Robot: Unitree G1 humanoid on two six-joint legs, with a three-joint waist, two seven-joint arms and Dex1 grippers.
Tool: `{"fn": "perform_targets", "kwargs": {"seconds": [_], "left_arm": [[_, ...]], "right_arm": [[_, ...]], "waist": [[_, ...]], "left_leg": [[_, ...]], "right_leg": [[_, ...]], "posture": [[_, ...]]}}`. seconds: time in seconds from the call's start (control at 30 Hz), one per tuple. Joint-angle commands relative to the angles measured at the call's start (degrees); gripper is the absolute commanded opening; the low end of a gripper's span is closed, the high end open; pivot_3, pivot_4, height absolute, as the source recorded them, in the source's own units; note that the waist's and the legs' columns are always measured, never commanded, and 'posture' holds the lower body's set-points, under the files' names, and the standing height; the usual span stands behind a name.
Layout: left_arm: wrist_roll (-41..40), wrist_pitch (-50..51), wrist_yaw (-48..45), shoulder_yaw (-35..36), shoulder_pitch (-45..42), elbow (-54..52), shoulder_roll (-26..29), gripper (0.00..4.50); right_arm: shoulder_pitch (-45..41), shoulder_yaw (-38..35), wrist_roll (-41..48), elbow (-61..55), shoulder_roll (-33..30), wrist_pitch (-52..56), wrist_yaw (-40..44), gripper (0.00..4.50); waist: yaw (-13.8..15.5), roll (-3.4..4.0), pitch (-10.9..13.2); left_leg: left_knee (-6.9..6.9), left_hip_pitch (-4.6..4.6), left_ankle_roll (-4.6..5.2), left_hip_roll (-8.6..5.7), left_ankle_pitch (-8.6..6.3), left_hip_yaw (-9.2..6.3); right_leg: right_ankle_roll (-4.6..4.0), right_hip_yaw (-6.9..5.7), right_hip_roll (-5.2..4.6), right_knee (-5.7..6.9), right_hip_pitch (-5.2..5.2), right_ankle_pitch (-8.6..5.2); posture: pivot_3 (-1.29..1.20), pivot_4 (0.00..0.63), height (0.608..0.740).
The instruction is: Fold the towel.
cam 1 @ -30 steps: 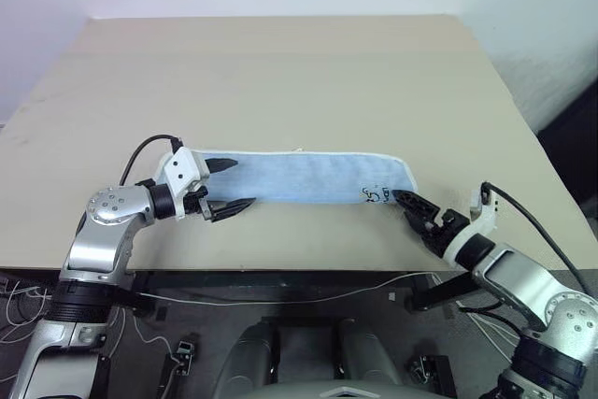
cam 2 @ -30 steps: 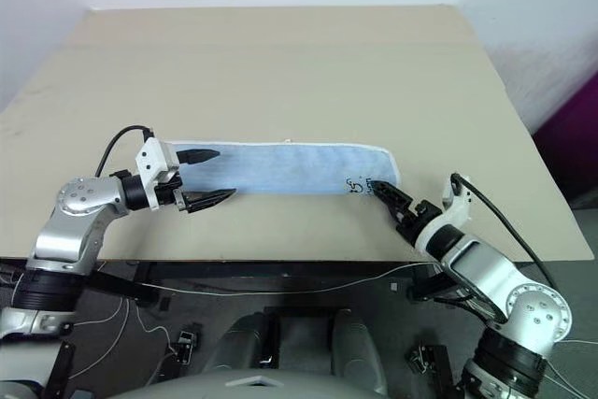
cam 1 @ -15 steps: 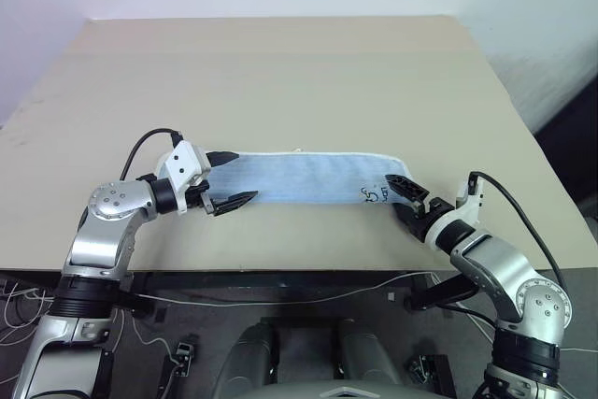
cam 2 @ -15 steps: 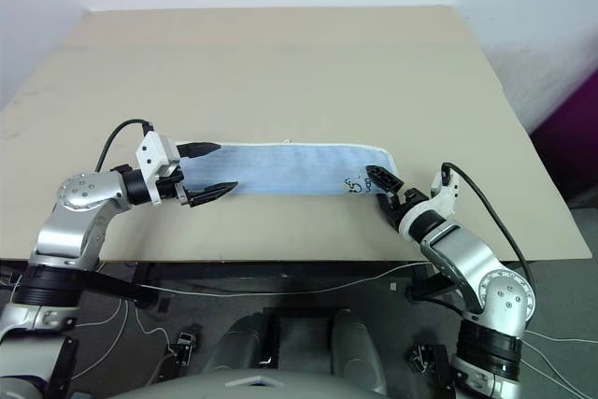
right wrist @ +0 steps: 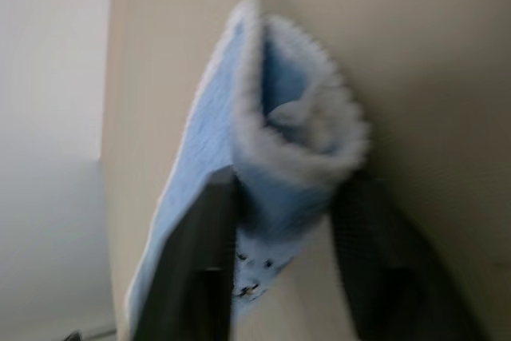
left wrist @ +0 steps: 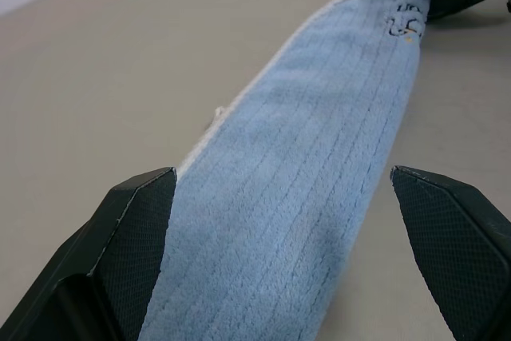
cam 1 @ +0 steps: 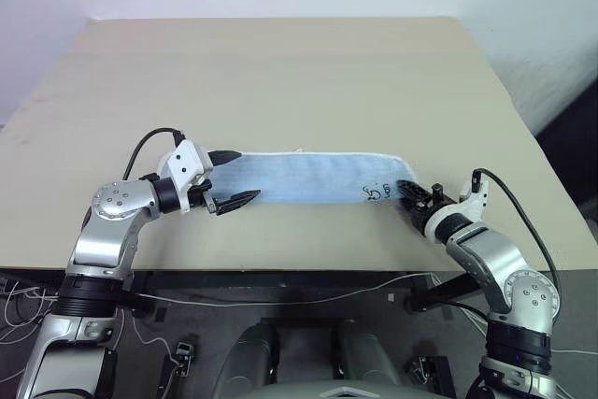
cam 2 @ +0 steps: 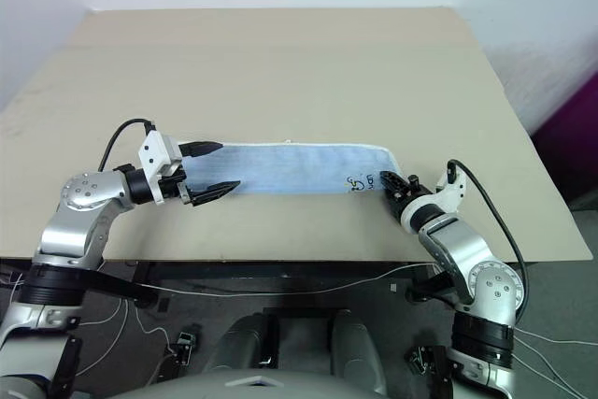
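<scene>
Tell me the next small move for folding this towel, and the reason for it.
Probably finish closing the right gripper on its end of the towel. The towel lies as a long strip on the table; the right gripper is still closing on the end with the logo, while the left one's open fingers straddle the other end without pinching it.

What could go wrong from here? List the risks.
1. The right gripper is closing on only the very end of the towel, near the logo; lifting could pull that thin bite free.
2. The left gripper is open, its fingers straddling the other end without holding it. If the right lifts alone, the strip may drag or twist instead of folding.
3. The towel lies near the table's front edge; a slipped end might slide off.
</scene>
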Motion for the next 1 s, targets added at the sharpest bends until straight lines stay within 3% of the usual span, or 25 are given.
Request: {"fn": "perform_targets", "kwargs": {"seconds": [0.03, 0.07, 0.3, 0.6, 0.77, 1.0], "left_arm": [[0.0, -1.0, -0.1, 0.6, -0.9, -1.0, 0.3, 4.50], [0.0, -1.1, 0.0, 0.6, -0.9, -1.0, 0.3, 4.50], [0.1, -1.5, 0.0, 0.6, -1.1, -0.7, 0.1, 4.50], [0.5, -2.3, -0.2, 0.3, -1.7, 0.3, -0.1, 4.50], [0.6, -2.3, -0.3, 0.1, -1.8, 0.2, -0.4, 4.50], [0.9, -2.0, 0.2, -0.6, -2.1, -0.5, -1.3, 4.50]], "right_arm": [[-1.0, -0.1, 1.6, -4.5, 0.0, -2.2, -2.8, 0.29], [-1.1, -0.2, 1.8, -5.4, -0.1, -3.0, -3.4, 0.04], [-1.2, -2.9, 2.2, -7.6, -4.5, -5.7, -4.4, 0.04], [-1.9, -4.7, 0.2, -3.8, -18.9, 0.0, 6.3, 0.04], [-7.3, 6.3, -9.6, -7.9, -27.8, 9.2, 17.9, 0.04], [-16.5, 24.1, -30.7, -8.9, -31.6, 13.0, 36.4, 0.04]], "waist": [[0.0, 0.00, 0.0], [0.0, 0.00, 0.0], [0.2, 0.01, 0.0], [0.2, 0.02, 0.0], [-0.3, 0.03, 0.0], [0.4, 0.01, 0.0]], "left_leg": [[0.00, 0.00, 0.00, 0.00, 0.00, 0.00], [0.00, 0.00, 0.00, 0.00, 0.00, 0.00], [0.00, -0.02, 0.00, 0.00, 0.00, 0.00], [0.01, -0.03, 0.01, -0.01, 0.00, 0.02], [-0.01, -0.03, 0.01, 0.03, 0.00, 0.02], [0.03, -0.10, 0.02, 0.02, 0.00, -0.01]], "right_leg": [[0.00, 0.00, -0.01, 0.00, 0.00, 0.00], [0.00, 0.00, -0.01, 0.00, 0.00, 0.00], [0.00, 0.00, -0.01, -0.01, 0.00, 0.00], [0.00, 0.00, 0.00, -0.03, 0.02, 0.00], [-0.01, 0.01, -0.01, -0.03, -0.01, -0.01], [-0.01, -0.05, -0.02, -0.13, -0.02, -0.01]], "posture": [[0.00, 0.150, 0.740], [0.00, 0.150, 0.740], [0.00, 0.150, 0.740], [0.00, 0.150, 0.740], [0.00, 0.150, 0.740], [0.00, 0.150, 0.740]]}}
